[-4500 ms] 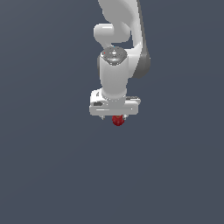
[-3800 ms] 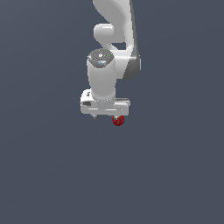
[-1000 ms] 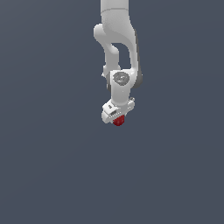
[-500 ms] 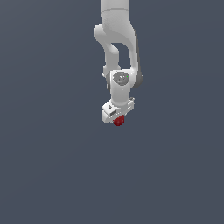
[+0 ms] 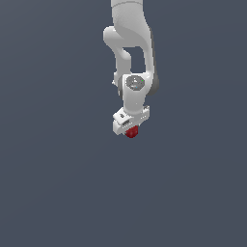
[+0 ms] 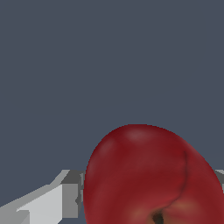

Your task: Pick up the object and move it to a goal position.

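The arm (image 5: 130,43) reaches down from the top of the exterior view. The end effector (image 5: 130,126) sits at its lower end, and the object (image 5: 131,131) is directly beneath it, touching between its fingers.

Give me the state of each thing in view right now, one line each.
Tool: shut on the red object, tilted rather than level in the exterior view.
Red object: held at the tool's tip, only partly showing below it; fills much of the wrist view.
Arm: reaching down from above.
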You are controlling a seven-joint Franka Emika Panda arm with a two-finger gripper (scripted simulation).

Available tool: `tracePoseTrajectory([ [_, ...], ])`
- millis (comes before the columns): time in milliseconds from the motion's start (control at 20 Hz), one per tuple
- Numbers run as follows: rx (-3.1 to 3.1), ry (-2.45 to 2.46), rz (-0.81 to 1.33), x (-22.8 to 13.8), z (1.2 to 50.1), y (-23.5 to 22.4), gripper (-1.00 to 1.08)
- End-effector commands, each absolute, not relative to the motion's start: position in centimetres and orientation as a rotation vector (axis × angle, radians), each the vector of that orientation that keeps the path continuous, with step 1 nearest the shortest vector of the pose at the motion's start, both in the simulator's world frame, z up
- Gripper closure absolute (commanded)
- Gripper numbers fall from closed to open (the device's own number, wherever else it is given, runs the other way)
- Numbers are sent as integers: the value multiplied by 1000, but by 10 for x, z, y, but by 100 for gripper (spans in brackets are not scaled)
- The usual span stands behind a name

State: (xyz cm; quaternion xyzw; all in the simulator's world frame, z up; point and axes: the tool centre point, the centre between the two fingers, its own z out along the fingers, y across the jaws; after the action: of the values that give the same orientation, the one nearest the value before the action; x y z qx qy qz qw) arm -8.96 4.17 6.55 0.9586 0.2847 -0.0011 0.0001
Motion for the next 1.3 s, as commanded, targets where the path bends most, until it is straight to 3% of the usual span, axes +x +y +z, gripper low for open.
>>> tracePoseTrajectory([
  [0, 3011, 894, 1, -85, 79, 44, 108],
  [1250, 3012, 898, 1, -23, 305, 94, 108],
])
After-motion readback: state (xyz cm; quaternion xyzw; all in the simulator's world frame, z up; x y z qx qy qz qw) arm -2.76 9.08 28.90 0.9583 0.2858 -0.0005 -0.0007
